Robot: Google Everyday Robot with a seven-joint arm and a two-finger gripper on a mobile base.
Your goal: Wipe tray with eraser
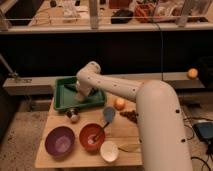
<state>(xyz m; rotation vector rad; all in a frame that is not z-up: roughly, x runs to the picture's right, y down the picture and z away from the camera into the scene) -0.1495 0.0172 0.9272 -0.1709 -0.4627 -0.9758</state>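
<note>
Green plastic marks the tray (62,97), a shallow rectangle with a raised rim at the far left of the wooden table (50,150), its far edge close to the table's back edge. The white arm reaches in from the right and bends down into the tray, so the pincer (80,93) sits low over the tray's middle. I cannot tell how it stands or whether it carries the eraser, which is not visible as a separate thing.

Nearer on the table are a purple bowl (60,141), an orange bowl (92,136) with a utensil in it, a small white bowl (109,151), a blue spoon-shaped thing (108,114), an orange fruit (119,103) and a small dark metal object (73,115) just near of the tray's rim.

Judging from this, wiping seems under way or about to start. The tray looks light, so a hard sideways stroke could push it across the table rather than clean it. A stroke running too far could catch the rim and tip the tray, or knock the metal object beside it.
</note>
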